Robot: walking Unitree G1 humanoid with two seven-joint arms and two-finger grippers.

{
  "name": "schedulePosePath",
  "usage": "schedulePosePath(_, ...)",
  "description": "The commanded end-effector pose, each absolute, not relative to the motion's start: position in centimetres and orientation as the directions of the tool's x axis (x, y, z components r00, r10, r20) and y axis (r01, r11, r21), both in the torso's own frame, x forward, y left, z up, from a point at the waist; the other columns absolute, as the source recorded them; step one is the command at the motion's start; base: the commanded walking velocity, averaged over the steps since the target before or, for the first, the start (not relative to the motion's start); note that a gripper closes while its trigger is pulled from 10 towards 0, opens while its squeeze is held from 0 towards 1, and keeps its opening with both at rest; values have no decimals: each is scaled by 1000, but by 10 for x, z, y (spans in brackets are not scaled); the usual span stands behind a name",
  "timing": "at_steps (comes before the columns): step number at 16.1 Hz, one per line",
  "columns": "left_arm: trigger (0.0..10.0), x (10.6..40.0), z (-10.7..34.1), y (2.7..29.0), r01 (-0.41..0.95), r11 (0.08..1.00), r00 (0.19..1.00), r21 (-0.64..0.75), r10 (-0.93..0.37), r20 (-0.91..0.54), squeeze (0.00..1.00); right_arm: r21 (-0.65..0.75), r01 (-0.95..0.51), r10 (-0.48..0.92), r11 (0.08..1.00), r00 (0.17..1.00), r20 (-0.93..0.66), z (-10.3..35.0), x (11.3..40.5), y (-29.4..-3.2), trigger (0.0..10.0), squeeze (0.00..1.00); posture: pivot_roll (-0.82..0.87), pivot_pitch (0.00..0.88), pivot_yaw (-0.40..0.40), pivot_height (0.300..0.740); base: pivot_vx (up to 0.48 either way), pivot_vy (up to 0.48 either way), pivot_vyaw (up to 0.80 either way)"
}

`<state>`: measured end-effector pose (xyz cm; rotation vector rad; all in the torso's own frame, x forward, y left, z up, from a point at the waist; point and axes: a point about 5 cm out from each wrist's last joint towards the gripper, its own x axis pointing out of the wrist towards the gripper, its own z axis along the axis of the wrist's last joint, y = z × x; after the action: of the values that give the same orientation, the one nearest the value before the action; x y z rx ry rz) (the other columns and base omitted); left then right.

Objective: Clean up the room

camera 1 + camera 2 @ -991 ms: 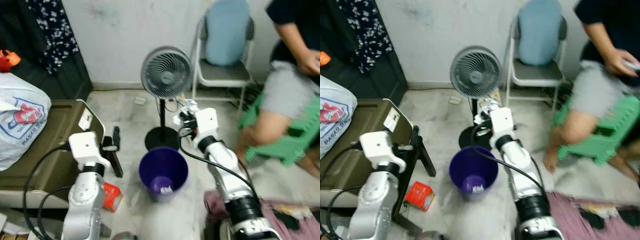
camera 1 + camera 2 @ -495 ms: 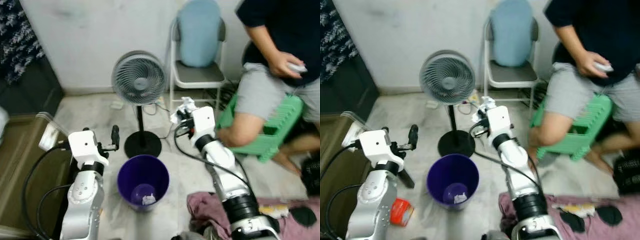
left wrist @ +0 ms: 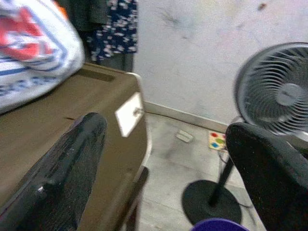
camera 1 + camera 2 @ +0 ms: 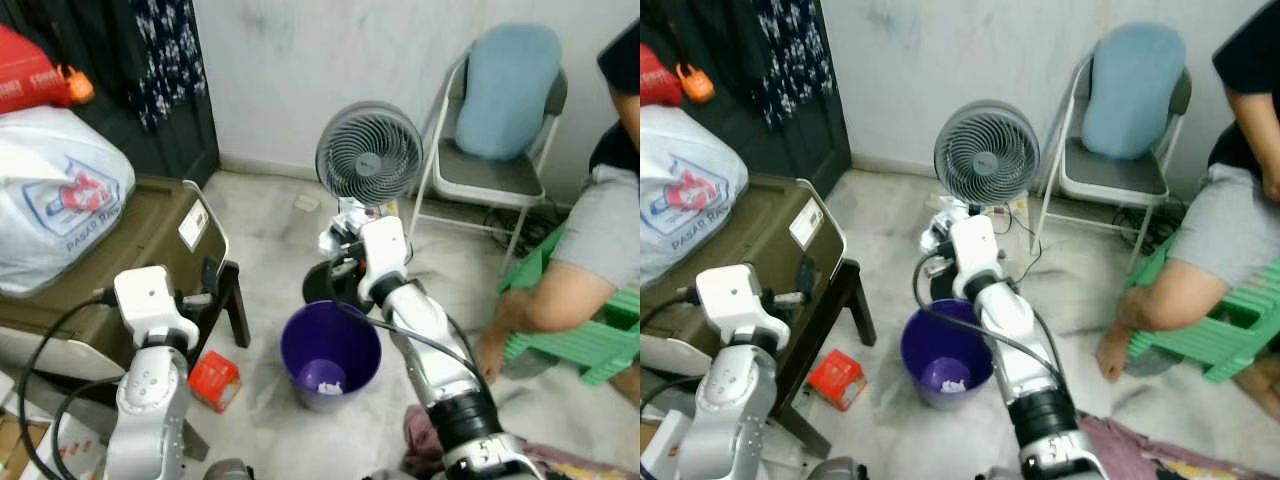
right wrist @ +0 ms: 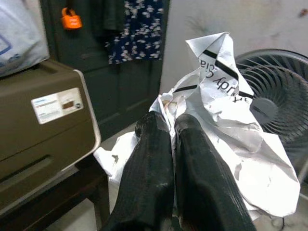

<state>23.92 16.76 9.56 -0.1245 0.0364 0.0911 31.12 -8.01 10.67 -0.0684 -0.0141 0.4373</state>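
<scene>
A purple bin (image 4: 292, 350) stands on the floor between my arms, with a few white scraps in its bottom. My right gripper (image 4: 340, 228) is raised just beyond the bin's far rim, in front of the fan (image 4: 368, 155). It is shut on a crumpled white paper with black print (image 5: 226, 125), and its black fingers (image 5: 154, 159) are pressed together on the paper. My left gripper (image 3: 163, 163) is open and holds nothing; it hangs beside the brown table (image 4: 150, 235), left of the bin. A red box (image 4: 213, 380) lies on the floor by the table leg.
A white plastic bag (image 4: 55, 200) sits on the brown table. A folding chair with a blue cushion (image 4: 495, 150) stands by the wall. A person (image 4: 610, 230) sits on a green stool (image 4: 590, 335) at the right. Pink cloth (image 4: 425, 435) lies near my right side.
The whole view has swung left, bringing the table and white bag back in. Both arms have shifted a little; the right gripper still holds the paper.
</scene>
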Motion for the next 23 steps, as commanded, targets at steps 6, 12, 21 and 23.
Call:
schedulePosePath(6,10000,241,103,164,-60,990,998,-131,60,-6,0,-67,-396,397,916,918,0,109,315,-85,10000,0,-23,11,-11,740,182,0,0)
schedulePosePath(12,10000,242,104,164,-51,992,999,-116,52,0,0,-62,-394,395,917,918,13,111,316,-84,10000,0,-22,2,-6,740,442,0,0)
schedulePosePath(21,10000,243,103,167,-69,993,998,-91,69,-6,0,-60,-391,393,918,919,21,113,319,-79,10000,0,-16,8,-2,740,273,0,0)
schedulePosePath(23,10000,243,104,168,-70,994,998,-86,70,-3,0,-63,-387,389,920,921,18,113,320,-78,10000,0,-16,10,-2,740,0,0,0)
